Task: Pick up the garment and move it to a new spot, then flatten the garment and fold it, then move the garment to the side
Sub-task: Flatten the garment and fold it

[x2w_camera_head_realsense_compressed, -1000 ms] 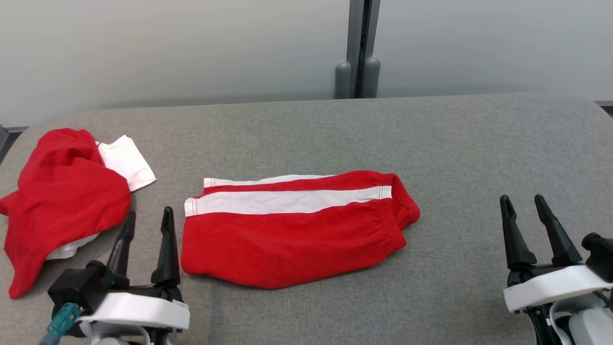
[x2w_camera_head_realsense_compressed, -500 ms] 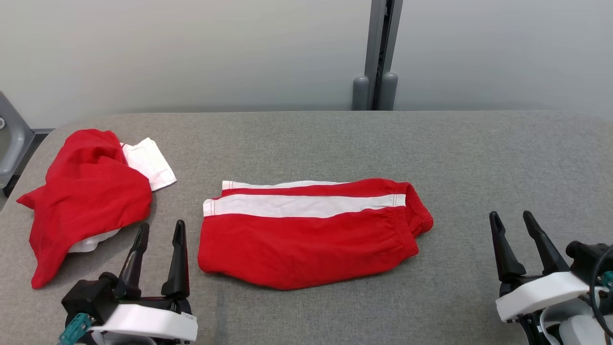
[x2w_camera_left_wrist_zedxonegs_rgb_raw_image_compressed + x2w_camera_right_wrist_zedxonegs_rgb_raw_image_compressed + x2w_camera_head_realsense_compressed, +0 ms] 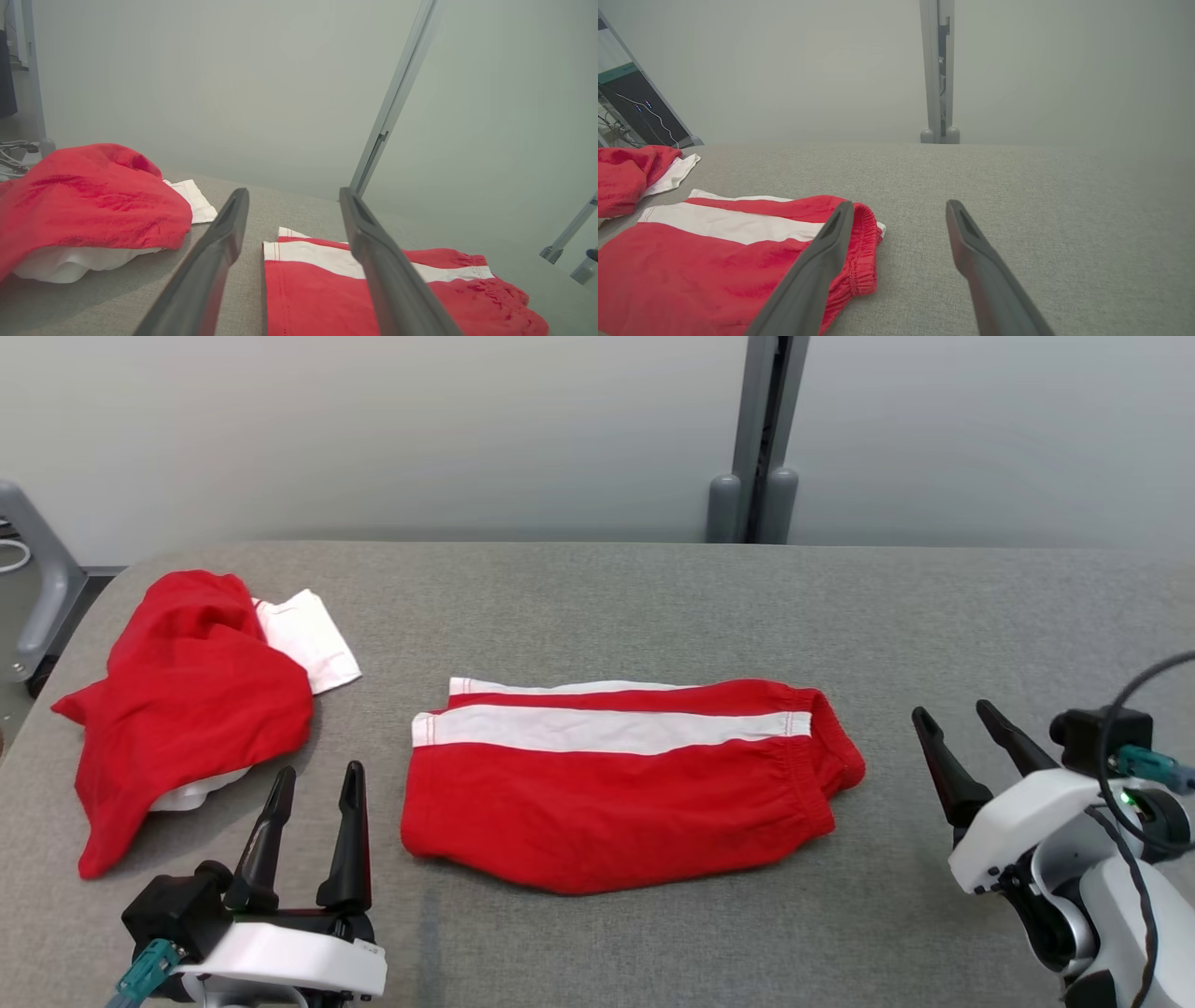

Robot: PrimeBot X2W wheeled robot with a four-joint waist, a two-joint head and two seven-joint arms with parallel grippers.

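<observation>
My left claw (image 3: 318,768) is nearest to me, just off the hem end of the folded garment (image 3: 616,803). Its two dark fingers are spread wide with nothing between them, and they are clear of the cloth. My right claw (image 3: 951,709) sits off the garment's other end, a little past the gathered waistband, near it but not touching. Its fingers are also spread and empty, and they lean towards the garment.

The folded garment is a pair of red shorts lying flat in the middle of the grey surface (image 3: 607,607), with the hems to my left and the elastic waist to my right. A broad white stripe runs along the garment's far side, and a thin white edge peeks out behind that stripe.

To the left of the garment and slightly farther back, a crumpled garment (image 3: 187,709) sits in a heap, red over white. A strip of bare surface separates the two. A white flap sticks out of the heap on its far side.

Behind the garment the surface runs bare to its far edge. Beyond that edge a grey post (image 3: 761,439) stands against a pale wall (image 3: 373,429), roughly in line with the garment's waistband end.
</observation>
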